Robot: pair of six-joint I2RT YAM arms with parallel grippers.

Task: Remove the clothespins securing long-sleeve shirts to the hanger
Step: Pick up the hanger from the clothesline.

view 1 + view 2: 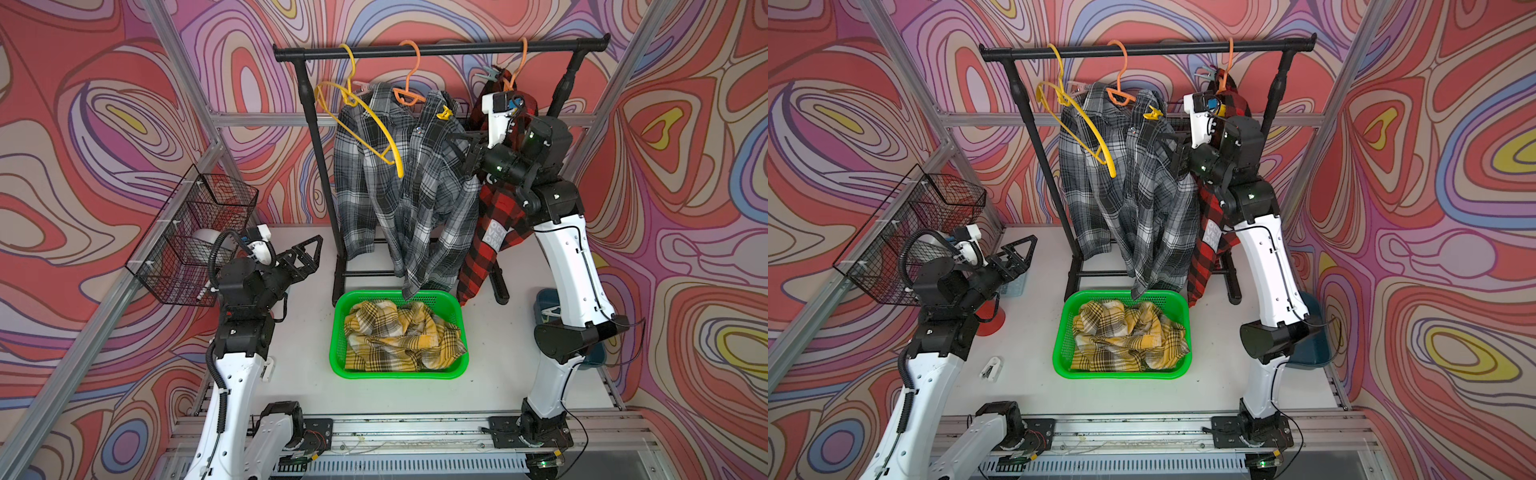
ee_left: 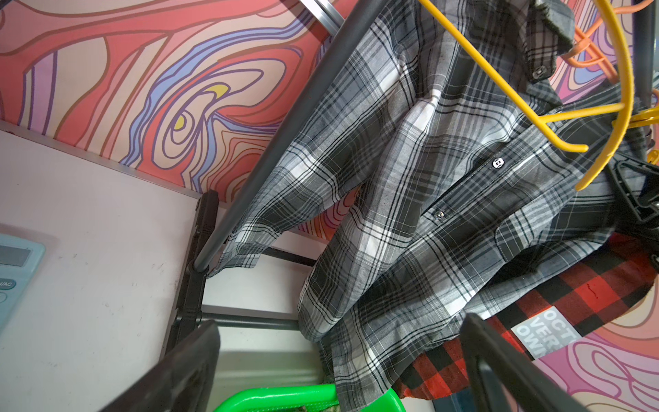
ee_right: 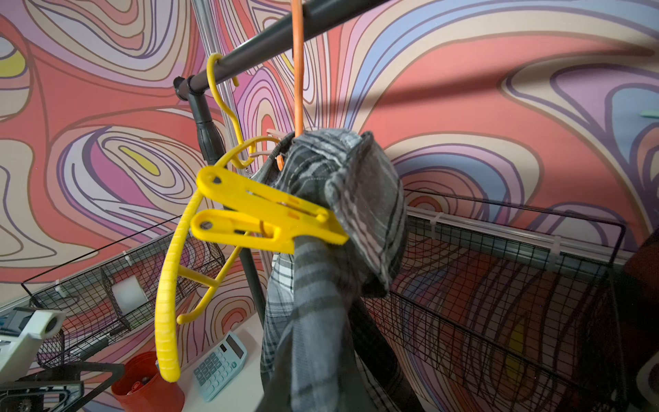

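A grey plaid long-sleeve shirt (image 1: pixel 395 187) hangs on an orange hanger (image 1: pixel 409 85). A yellow clothespin (image 3: pixel 267 217) clamps its right shoulder (image 1: pixel 444 113), and a pale pink clothespin (image 1: pixel 365 87) sits at its left shoulder. My right gripper (image 1: pixel 455 147) presses into the grey cloth just below the yellow clothespin, shut on a fold of it. The fabric hides the jaws in the right wrist view. Behind that arm hangs the red-black shirt (image 1: pixel 490 237), with a pale teal clothespin (image 1: pixel 490 75) at its top. My left gripper (image 1: pixel 309 257) hovers low at the left, open and empty.
A yellow plaid shirt (image 1: pixel 399 336) lies in the green basket (image 1: pixel 338 332) under the black rack (image 1: pixel 440 49). An empty yellow hanger (image 1: pixel 365 120) dangles on the rail. A wire basket (image 1: pixel 195 237), calculator (image 3: pixel 221 364), red cup (image 3: pixel 142 385) and white clothespin (image 1: pixel 991 368) are at left.
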